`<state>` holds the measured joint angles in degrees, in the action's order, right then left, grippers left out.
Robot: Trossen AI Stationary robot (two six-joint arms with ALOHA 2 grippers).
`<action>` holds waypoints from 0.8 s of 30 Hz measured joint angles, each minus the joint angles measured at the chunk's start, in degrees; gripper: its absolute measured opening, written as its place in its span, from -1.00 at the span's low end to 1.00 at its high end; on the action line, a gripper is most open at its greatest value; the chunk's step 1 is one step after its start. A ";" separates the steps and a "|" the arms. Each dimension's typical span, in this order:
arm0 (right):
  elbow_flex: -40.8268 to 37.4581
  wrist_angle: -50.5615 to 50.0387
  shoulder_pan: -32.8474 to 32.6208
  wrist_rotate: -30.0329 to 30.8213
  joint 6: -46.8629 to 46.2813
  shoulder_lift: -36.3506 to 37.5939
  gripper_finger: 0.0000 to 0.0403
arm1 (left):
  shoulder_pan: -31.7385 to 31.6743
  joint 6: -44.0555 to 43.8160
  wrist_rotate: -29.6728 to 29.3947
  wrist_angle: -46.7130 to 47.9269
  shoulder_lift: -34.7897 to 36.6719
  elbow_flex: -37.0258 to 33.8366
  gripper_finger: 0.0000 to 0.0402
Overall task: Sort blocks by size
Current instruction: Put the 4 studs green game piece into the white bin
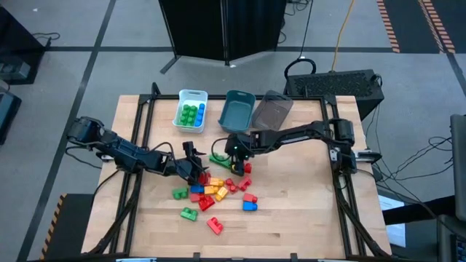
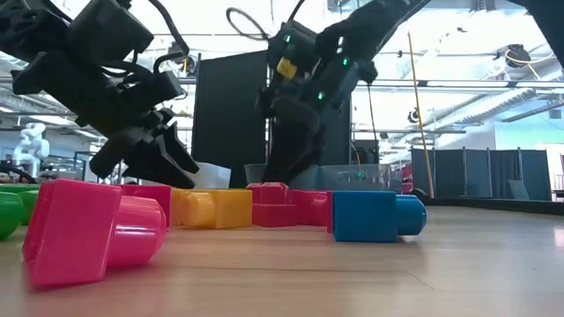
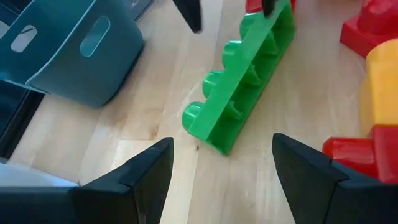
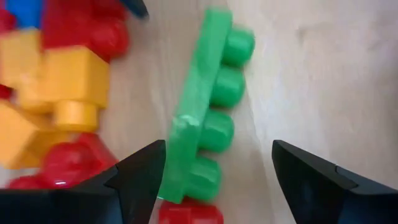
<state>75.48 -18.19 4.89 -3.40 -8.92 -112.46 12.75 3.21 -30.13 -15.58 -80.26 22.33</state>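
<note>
Long green block point(image 3: 239, 81) lies on its side on the desk point(image 1: 291, 218), just beside the mixed pile. Left hand point(image 3: 221, 165) and right hand point(image 4: 217, 171) both partly open, empty, flanking it. Likely light, rigid, slick plastic; pinch across the narrow flat body mid-length, clear of studs.

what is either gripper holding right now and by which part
Nothing. The left gripper and right gripper are both open, each hovering near the long green block without gripping it.

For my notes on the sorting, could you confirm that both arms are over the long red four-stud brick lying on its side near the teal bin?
Not quite: the long four-stud brick is green, not red, as the left wrist view shows. The rest holds; it lies on its side near the teal bin.
</note>
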 joint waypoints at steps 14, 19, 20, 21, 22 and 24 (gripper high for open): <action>0.20 0.44 -2.90 -0.68 -10.36 -0.43 0.43 | 0.00 -1.41 0.00 0.03 -0.01 0.00 0.26; 0.20 1.02 -3.52 3.76 -11.53 -3.37 0.43 | 0.00 -1.43 -0.01 0.06 -0.01 0.00 0.26; 0.20 0.78 -3.54 4.30 -11.51 -3.87 0.43 | 0.00 -1.46 -0.01 0.02 -0.01 0.00 0.26; 0.16 0.54 -3.68 4.62 -11.49 -4.30 0.43 | 0.00 -1.52 0.00 0.03 0.00 0.00 0.26; 0.15 0.83 -3.81 4.93 -11.26 -4.82 0.43 | 0.00 -1.71 0.00 0.05 0.02 0.00 0.26; 0.17 1.30 -3.98 5.12 -10.45 -5.43 0.41 | 0.00 -2.91 -0.04 0.01 0.01 0.00 0.26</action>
<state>75.66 -16.89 0.91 1.72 -19.36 -117.89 12.75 0.30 -30.17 -15.57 -80.26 22.33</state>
